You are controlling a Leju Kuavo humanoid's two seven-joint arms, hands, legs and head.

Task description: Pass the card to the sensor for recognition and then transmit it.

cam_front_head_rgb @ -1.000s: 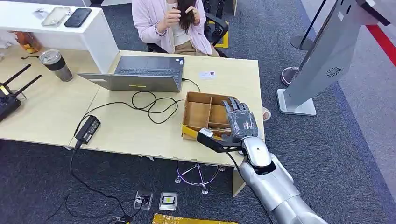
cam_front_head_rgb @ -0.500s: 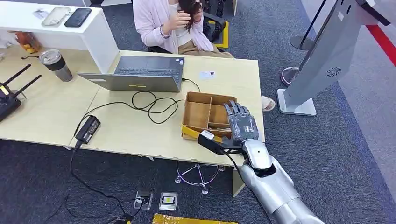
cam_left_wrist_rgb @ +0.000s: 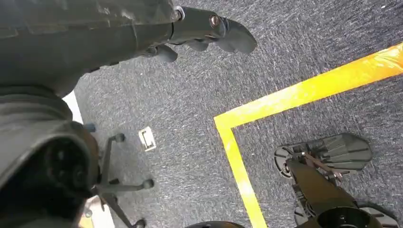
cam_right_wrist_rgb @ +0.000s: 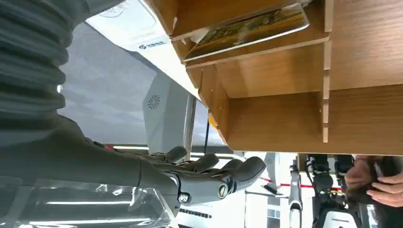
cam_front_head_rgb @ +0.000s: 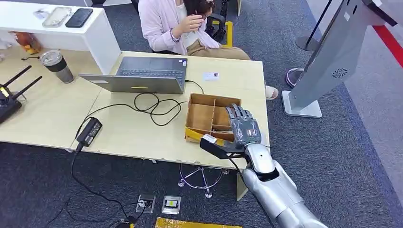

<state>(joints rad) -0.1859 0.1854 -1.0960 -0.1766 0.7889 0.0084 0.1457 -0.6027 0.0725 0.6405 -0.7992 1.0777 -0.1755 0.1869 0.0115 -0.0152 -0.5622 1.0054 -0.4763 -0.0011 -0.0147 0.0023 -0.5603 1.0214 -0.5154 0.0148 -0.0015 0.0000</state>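
An open wooden box with compartments stands near the table's right front corner. My right hand hovers over its right side, fingers stretched out and apart, holding nothing. In the right wrist view a yellowish printed card leans tilted in one compartment of the box, apart from my right hand. A small white card lies on the table behind the box. The grey sensor kiosk stands on the floor to the right. My left hand hangs over the carpet, holding nothing.
A laptop, a looped black cable and a power brick lie left of the box. A person sits behind the table. A steel cup and a router are at far left.
My right hand has shifted slightly left and further over the box. The seated person has turned on the chair.
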